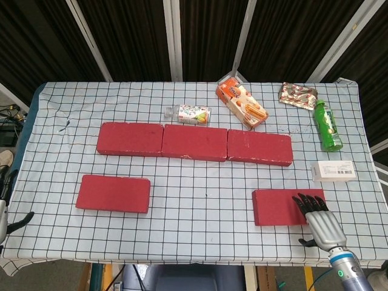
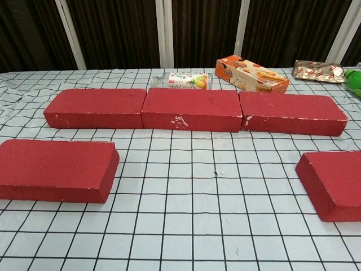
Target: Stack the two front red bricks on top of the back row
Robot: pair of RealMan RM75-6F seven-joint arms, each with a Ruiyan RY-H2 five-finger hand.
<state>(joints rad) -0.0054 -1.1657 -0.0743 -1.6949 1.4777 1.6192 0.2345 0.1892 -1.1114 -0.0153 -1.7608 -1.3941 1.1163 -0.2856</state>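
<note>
Right hand [image 1: 317,219] low at the near right corner of the checked tablecloth [image 1: 200,182], dark fingers [image 1: 308,203] stretched forward and slightly fanned, tips lying over the right end of the front right flat red rectangular brick [image 1: 284,207]; thumb out to the side, nothing clasped; cannot tell whether the tips press the brick or merely hover. Left hand [image 1: 5,209] barely showing at the left frame edge, only a sliver of dark fingers and a thumb poking out sideways, holding nothing visible; cannot tell how those fingers lie. Far to the left of the right fingers, front left flat red rectangular brick [image 1: 113,193] lying flat, well apart from both hands. Beyond the fingertips, back row of three red bricks [image 1: 194,143] set end to end, touching one another, nothing on top. Just past the right fingertips and a little rightward, small white flat box [image 1: 333,170]; further on, green plastic bottle [image 1: 328,126] on its side and silvery snack packet [image 1: 297,95]. Behind the row, orange biscuit carton [image 1: 242,103] and small clear printed bottle [image 1: 189,113] lying down.
</note>
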